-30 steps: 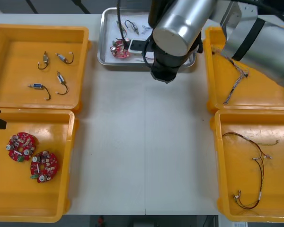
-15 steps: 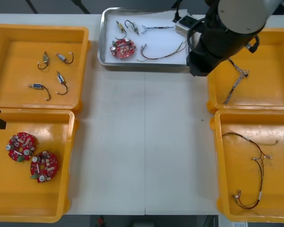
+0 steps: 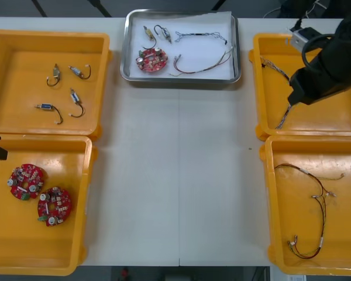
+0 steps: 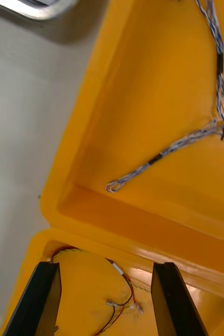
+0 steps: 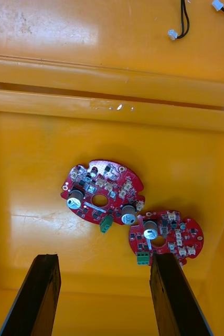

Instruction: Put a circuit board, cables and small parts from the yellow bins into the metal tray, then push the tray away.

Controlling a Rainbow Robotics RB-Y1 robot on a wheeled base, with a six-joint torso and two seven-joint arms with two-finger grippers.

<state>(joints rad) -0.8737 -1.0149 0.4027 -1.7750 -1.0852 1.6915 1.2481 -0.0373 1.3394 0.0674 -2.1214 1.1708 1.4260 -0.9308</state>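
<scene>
The metal tray [image 3: 124,58], white inside, stands at the table's far middle. It holds a red circuit board [image 3: 151,60], small metal parts [image 3: 155,31], a twisted blue and white cable [image 3: 202,36] and a red and yellow cable [image 3: 200,65]. My right arm [image 3: 324,64] hangs over the far right yellow bin [image 3: 339,120]. Its gripper [image 4: 109,302] is open and empty above that bin's near wall, near a blue and white cable [image 4: 216,123]. My left gripper [image 5: 105,296] is parked open over two circuit boards [image 5: 104,191] in the near left bin [image 5: 112,94].
The far left bin [image 3: 11,120] holds several small metal parts [image 3: 61,91] with black leads. A red and yellow cable [image 3: 316,205] lies in the near right bin [image 3: 269,199]. Bare table [image 3: 175,175] runs between the bins, in front of the tray.
My right arm has swung away from above the tray, rightward to the far right bin, uncovering the tray and the cables in it. The left arm has not moved.
</scene>
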